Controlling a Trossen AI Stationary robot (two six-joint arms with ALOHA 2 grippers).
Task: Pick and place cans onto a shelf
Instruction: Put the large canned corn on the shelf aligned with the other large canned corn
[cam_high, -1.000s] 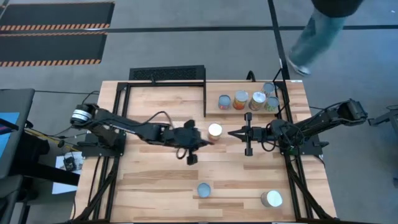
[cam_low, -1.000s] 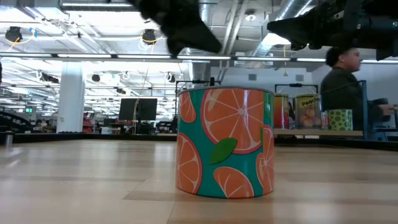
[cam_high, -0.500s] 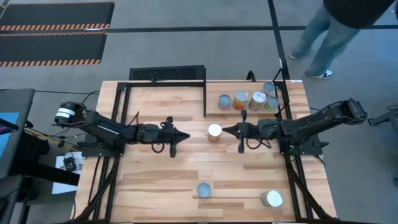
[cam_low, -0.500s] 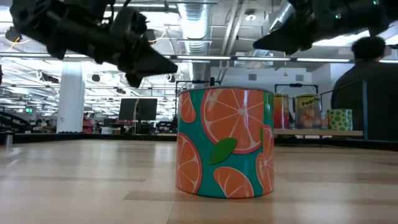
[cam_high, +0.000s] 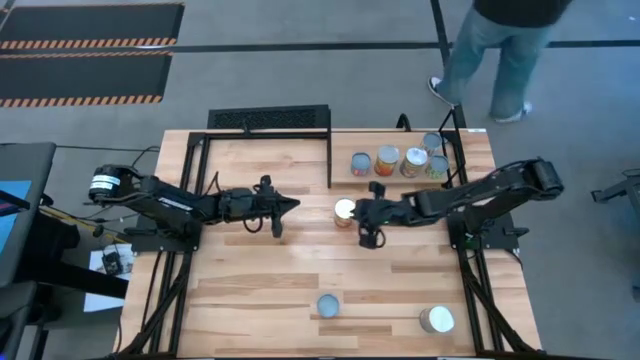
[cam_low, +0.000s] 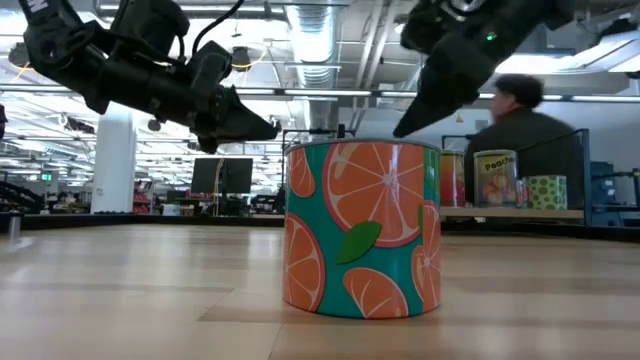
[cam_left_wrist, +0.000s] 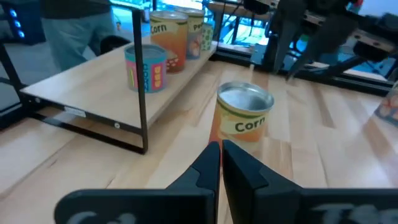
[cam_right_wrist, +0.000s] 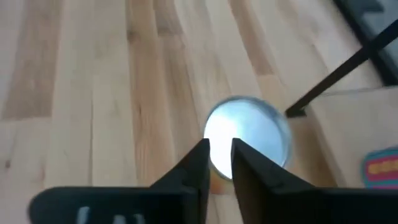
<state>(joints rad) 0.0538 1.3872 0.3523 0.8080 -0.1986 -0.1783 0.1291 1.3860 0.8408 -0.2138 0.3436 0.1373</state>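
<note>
A corn can (cam_high: 344, 211) with a silvery top stands upright on the table's middle; it also shows in the left wrist view (cam_left_wrist: 244, 118) and the right wrist view (cam_right_wrist: 247, 134). My right gripper (cam_high: 361, 213) hovers just right of and above it, tipped down, with only a narrow slit between its fingers (cam_right_wrist: 219, 149). My left gripper (cam_high: 291, 205) is shut and empty, left of the can and pointing at it (cam_left_wrist: 221, 149). Several cans (cam_high: 386, 160) stand on the shelf (cam_high: 400, 178) at the far right.
An orange-patterned can (cam_high: 328, 305) stands near the front edge, filling the low view (cam_low: 362, 230). Another can (cam_high: 437, 320) stands at the front right. A black frame (cam_high: 268, 118) sits at the far edge. A person (cam_high: 495, 50) walks beyond the table.
My left gripper has drawn back from the corn can toward the table's left edge and come down a little. My right gripper has moved left to the can and tipped its fingers down. The can has stayed upright in place. The person has walked behind the table.
</note>
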